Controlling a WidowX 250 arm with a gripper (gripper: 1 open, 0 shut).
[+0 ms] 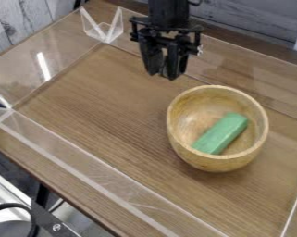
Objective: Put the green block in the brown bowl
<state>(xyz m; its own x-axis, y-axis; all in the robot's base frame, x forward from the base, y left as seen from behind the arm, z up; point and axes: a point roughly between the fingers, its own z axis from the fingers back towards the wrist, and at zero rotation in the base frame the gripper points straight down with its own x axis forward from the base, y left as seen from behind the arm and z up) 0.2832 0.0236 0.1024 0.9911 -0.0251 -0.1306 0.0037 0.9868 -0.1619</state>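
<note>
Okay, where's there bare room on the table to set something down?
Left of the bowl, across to the table's left edge; also a smaller patch below it. Crowded: the bowl's inside, with the block, and under the tool.

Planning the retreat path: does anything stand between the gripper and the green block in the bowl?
Nothing visible does: the gripper hangs behind the brown bowl, and the green block already lies inside it. Only the bowl's rim comes between them.
</note>
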